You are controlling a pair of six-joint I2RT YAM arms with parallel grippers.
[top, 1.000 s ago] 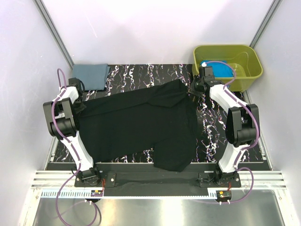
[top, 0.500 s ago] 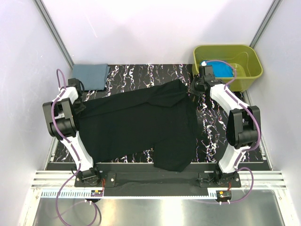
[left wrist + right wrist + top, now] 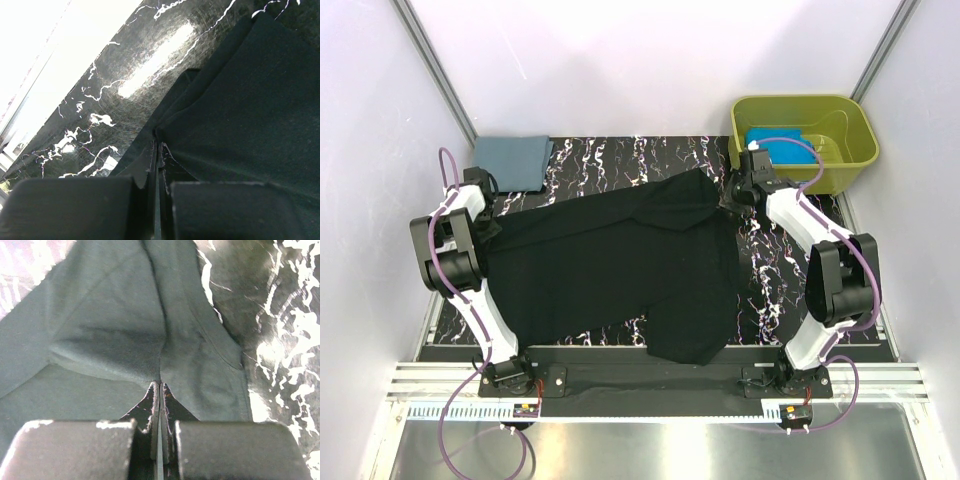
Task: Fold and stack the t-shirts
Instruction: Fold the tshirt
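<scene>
The black t-shirt (image 3: 620,270) lies spread across the middle of the marbled table (image 3: 640,152), wide and rumpled. Its near edge reaches down toward 6 o'clock, by the arm bases, and one flap hangs lowest at about 5 o'clock.

The left gripper (image 3: 156,150) sits at the shirt's 9 o'clock edge. Its two fingers are pressed together with barely a slit between them, and a thin edge of black cloth is nipped at the tips. From its own camera the cloth runs away toward 1 o'clock, with bare glossy tabletop off at 11 o'clock.

The right gripper (image 3: 159,389) is over at the shirt's 2 o'clock corner. Its jaws are likewise squeezed tight, and a ridge of the cloth rises straight out from between the tips toward 12 o'clock. In that close view the fabric looks washed-out grey-green, and marbled tabletop shows at 3 o'clock.

The slate grey-blue t-shirt (image 3: 512,160) lies folded flat at 10 o'clock, in the far left corner, just beyond the left wrist and apart from the black one.

The olive-green tub (image 3: 860,150) stands at 2 o'clock — the turquoise t-shirt (image 3: 782,148) is bundled inside it, partly behind the right arm's purple cable.
</scene>
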